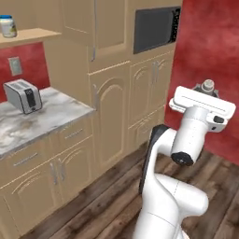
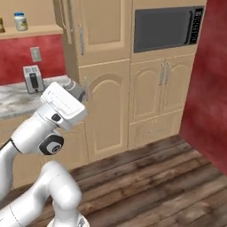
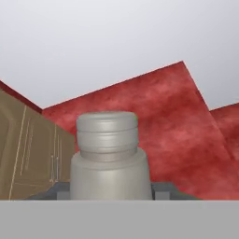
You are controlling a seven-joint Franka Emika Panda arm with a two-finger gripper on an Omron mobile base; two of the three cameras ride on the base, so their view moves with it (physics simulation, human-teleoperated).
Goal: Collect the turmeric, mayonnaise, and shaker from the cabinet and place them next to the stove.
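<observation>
My gripper (image 3: 110,189) points upward and is shut on the shaker (image 3: 108,158), a pale grey cylinder with a narrower silvery cap. The shaker (image 1: 207,86) pokes out above the white hand, level with the red wall; in the right base view the shaker (image 2: 76,91) sits in front of the tall cupboards. The mayonnaise (image 1: 7,25), a white jar with a blue lid, stands on the open cabinet shelf (image 1: 32,33) at the upper left. Beside the mayonnaise (image 2: 19,21), a sliver of an amber jar, apparently the turmeric (image 2: 1,24), shows at the frame edge. The stove is out of view.
A silver toaster (image 1: 22,95) stands on the marble counter (image 1: 51,119) below the shelf. The cabinet door (image 1: 95,23) hangs open. Tall tan cupboards (image 2: 106,111) hold a built-in microwave (image 2: 167,29). A red wall (image 2: 208,88) closes the right side above the wood floor (image 2: 155,181).
</observation>
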